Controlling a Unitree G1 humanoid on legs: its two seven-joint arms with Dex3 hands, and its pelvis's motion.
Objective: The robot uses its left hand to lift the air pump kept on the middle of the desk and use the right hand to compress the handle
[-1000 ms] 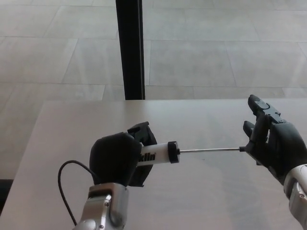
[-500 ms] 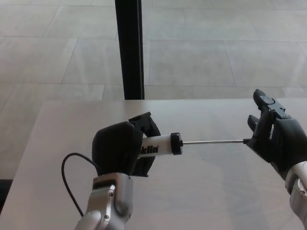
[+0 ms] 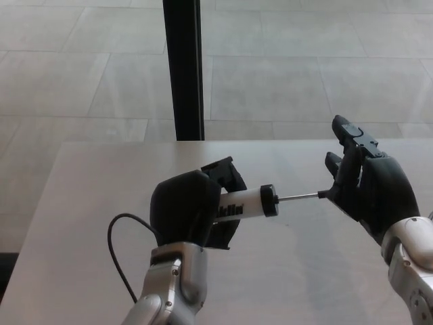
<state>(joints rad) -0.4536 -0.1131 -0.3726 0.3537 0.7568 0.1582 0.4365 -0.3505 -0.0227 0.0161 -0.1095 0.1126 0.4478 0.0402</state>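
White air pump [image 3: 245, 204], label partly hidden, in left hand [image 3: 186, 211].

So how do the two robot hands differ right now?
The left robot hand is shut around the pump body; the right robot hand only presses the rod's end, fingers pointing up. The left shows its back, the right its side. Both are black.

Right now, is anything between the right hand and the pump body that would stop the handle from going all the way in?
Nothing visible does. Only the bare rod spans the gap between the right hand and the air pump, which the left hand holds above the desk. The handle itself is hidden behind the right hand.
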